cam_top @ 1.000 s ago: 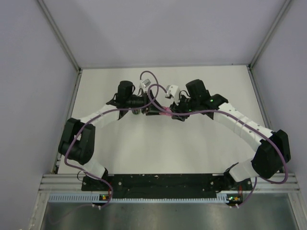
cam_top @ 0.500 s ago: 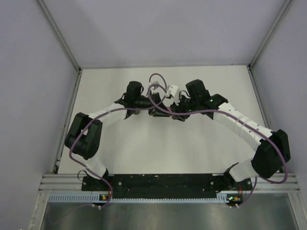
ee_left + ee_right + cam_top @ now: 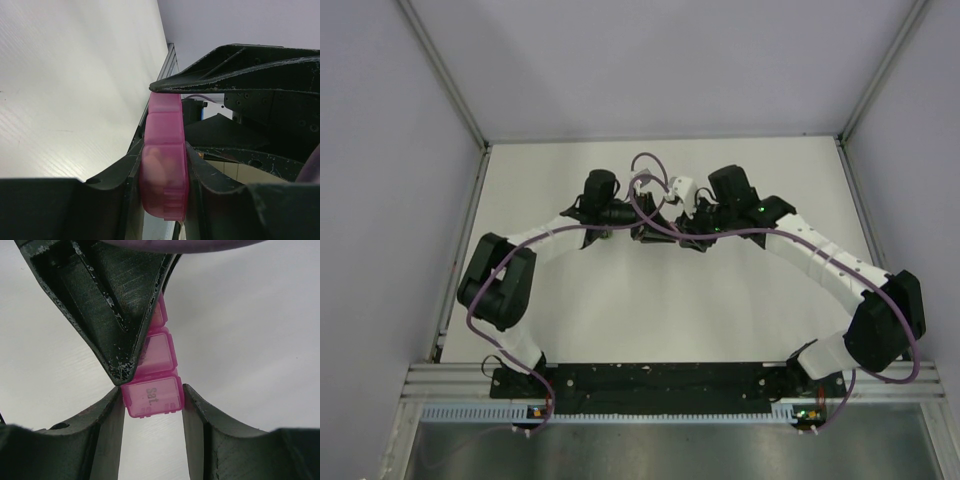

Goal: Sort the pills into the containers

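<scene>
Mid-field over the table (image 3: 620, 300), the pink pill box (image 3: 152, 395) is pinched from two ends! The right gripper (image 3: 152, 390) is clamped on the end compartment, the one lettered "Sat", squarely between its jaws. The rest of the row runs out beyond the tips, where the left gripper (image 3: 164, 157) squeezes another compartment between its own jaws. Lids look shut, so I'd call this the opening step: one side must hold firm while the other lets go and prises a lid. Only the right wrist shows the lettering. The left wrist shows the box edge-on with a pale shape (image 3: 154, 165) inside, maybe a pill. From above, the box is hidden.
</scene>
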`<state>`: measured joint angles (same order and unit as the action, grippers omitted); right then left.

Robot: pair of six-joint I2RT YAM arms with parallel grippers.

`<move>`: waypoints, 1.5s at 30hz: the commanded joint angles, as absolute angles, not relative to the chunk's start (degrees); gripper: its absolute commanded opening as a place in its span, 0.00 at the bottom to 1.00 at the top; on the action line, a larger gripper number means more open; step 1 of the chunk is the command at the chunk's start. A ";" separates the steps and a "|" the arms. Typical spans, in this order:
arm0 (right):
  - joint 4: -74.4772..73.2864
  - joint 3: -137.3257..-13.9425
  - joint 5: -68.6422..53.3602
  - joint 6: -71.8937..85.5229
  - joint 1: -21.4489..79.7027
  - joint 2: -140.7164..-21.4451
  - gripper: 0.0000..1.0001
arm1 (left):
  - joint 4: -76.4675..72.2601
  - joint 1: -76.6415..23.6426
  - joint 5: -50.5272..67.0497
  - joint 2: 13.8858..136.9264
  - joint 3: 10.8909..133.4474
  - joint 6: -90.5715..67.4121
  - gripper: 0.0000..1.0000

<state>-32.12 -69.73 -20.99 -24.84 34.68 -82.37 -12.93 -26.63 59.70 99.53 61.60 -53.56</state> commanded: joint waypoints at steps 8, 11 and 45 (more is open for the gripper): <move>-29.09 -70.23 -22.32 -23.64 34.80 -81.48 0.49 | -25.75 -26.98 60.38 99.05 58.45 -59.24 0.00; -28.74 -69.70 -22.32 -23.38 34.72 -80.95 0.60 | -26.80 -26.37 60.47 98.61 57.92 -59.68 0.00; -26.02 -73.48 -57.91 -7.39 21.62 -84.20 0.76 | -25.14 -24.78 65.21 92.02 58.01 -49.92 0.00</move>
